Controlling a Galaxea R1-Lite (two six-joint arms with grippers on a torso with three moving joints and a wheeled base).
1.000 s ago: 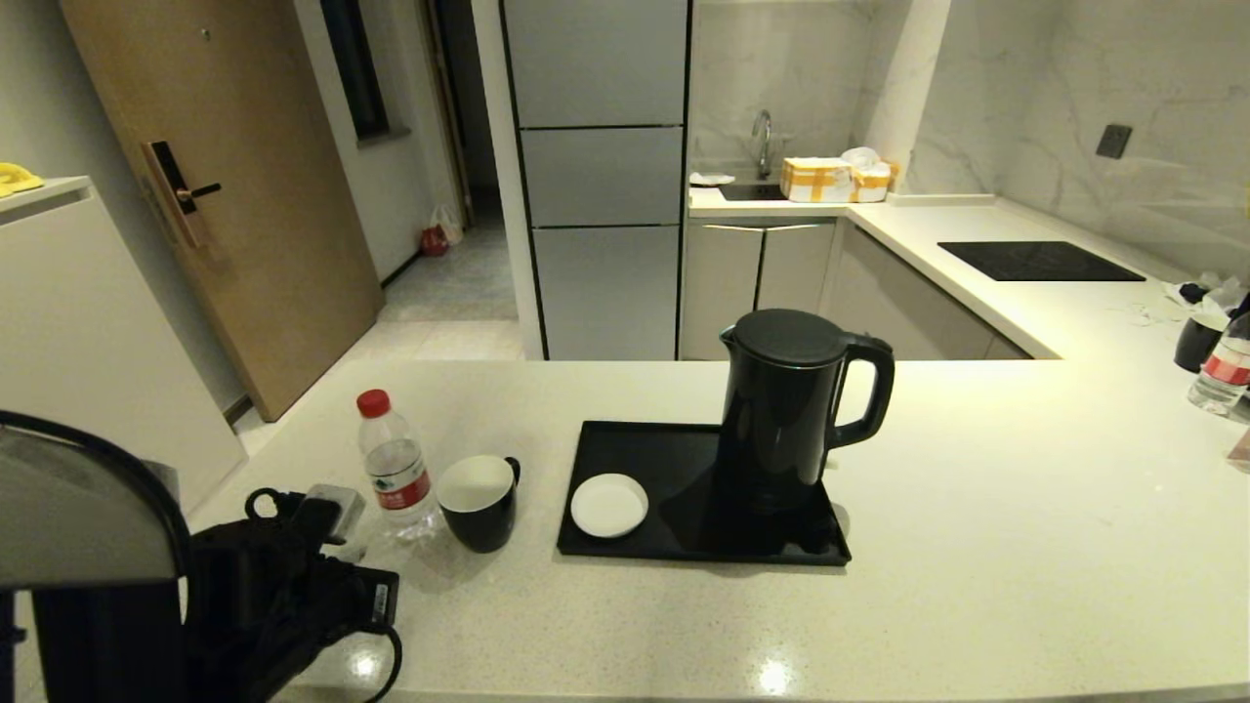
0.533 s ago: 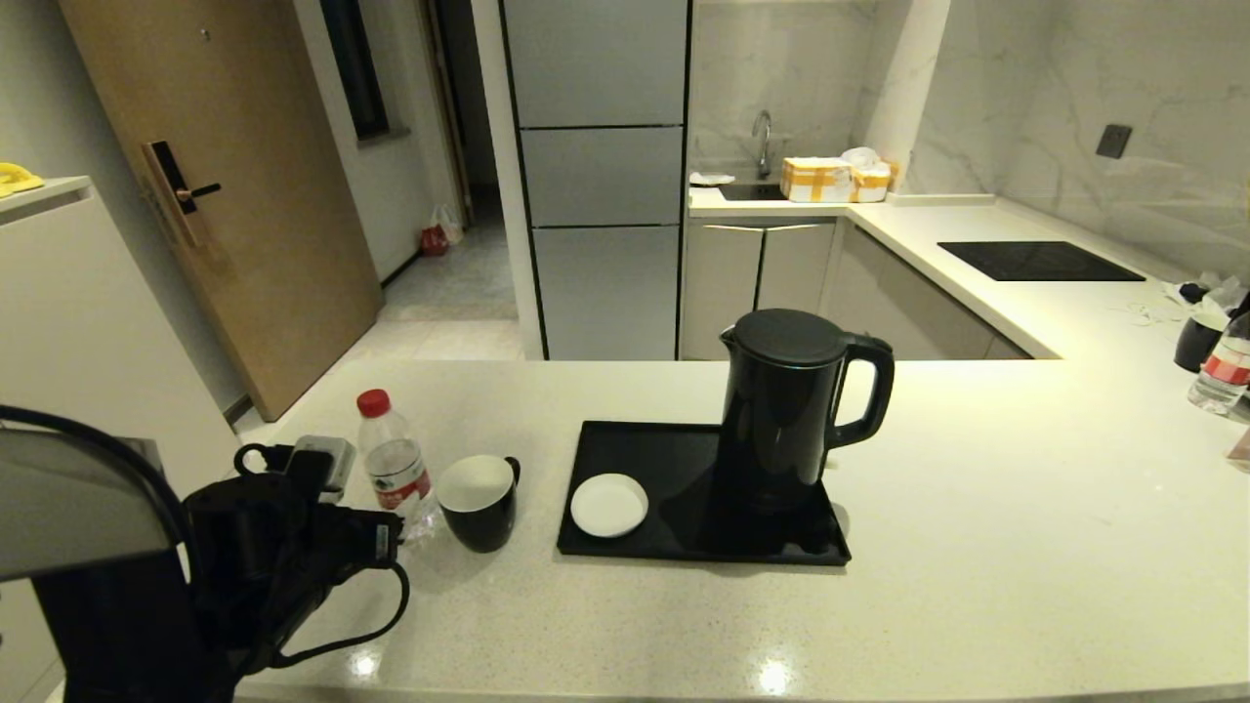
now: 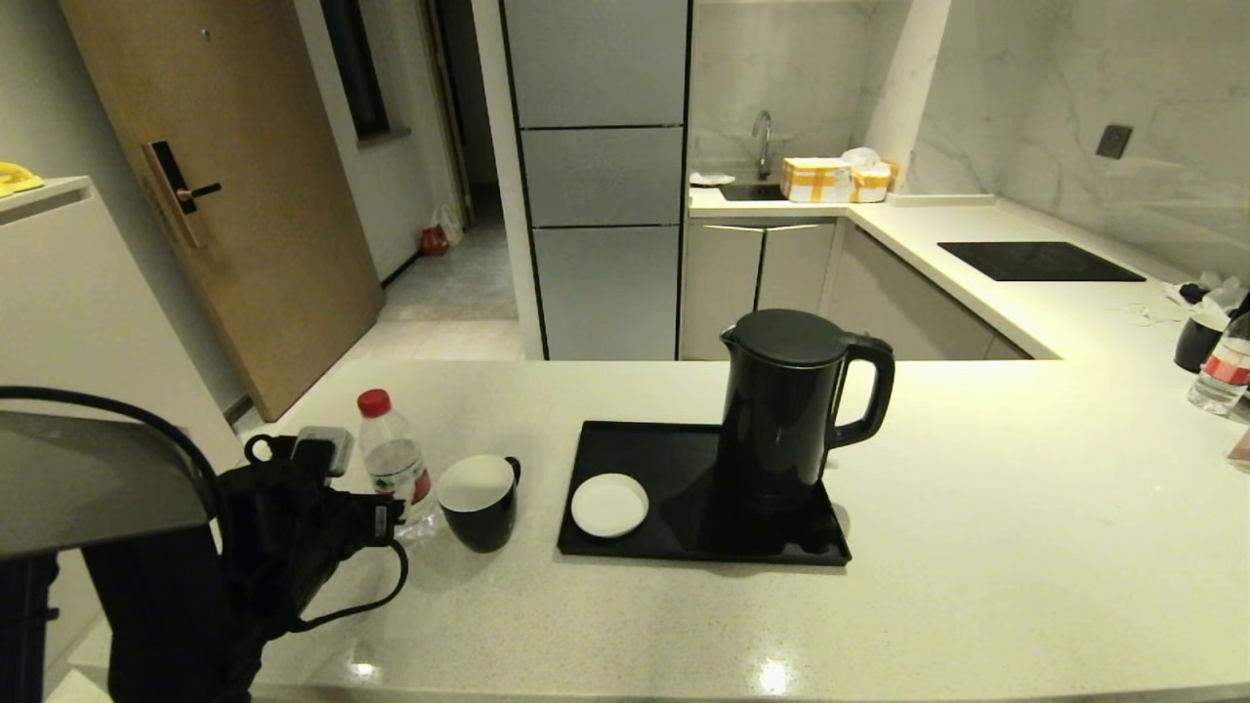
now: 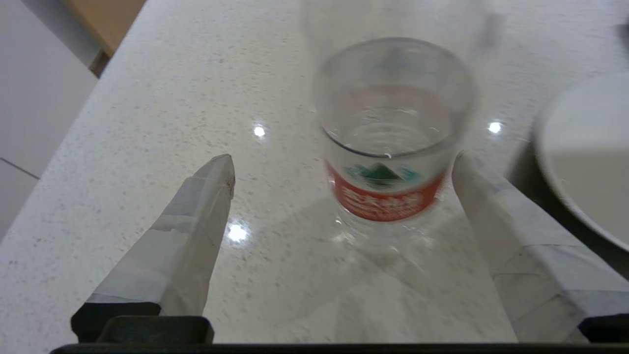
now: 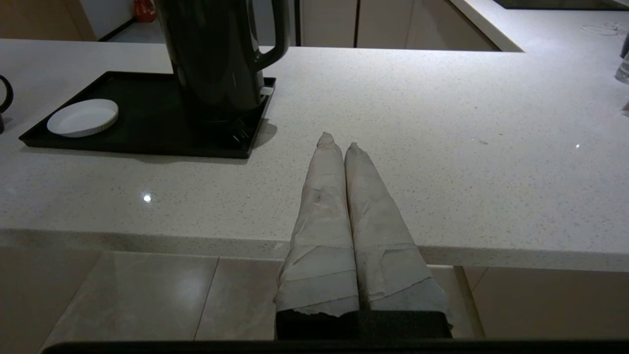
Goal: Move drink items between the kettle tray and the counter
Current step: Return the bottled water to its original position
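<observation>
A clear water bottle (image 3: pixel 394 464) with a red cap and red label stands on the off-white counter (image 3: pixel 977 547), left of the black mug (image 3: pixel 479 503). My left gripper (image 4: pixel 341 160) is open low over the counter. The bottle (image 4: pixel 388 147) stands just ahead of its taped fingertips (image 4: pixel 216 187), nearer one of them and not gripped. The mug's white inside (image 4: pixel 585 157) shows beside it. The black kettle (image 3: pixel 786 410) stands on the black kettle tray (image 3: pixel 684 459). My right gripper (image 5: pixel 340 142) is shut and empty at the counter's front edge, to the right of the tray (image 5: pixel 147 132).
A small white saucer (image 3: pixel 609 505) lies on the tray's left part. Another bottle (image 3: pixel 1221 371) and a dark mug (image 3: pixel 1196 342) stand at the far right. A cooktop (image 3: pixel 1040 261) sits on the side counter. The counter's left edge runs close to my left arm (image 3: pixel 283 547).
My left arm has risen and moved in toward the bottle, and its jaws have spread wider. The bottle, mug, kettle and right gripper have not moved.
</observation>
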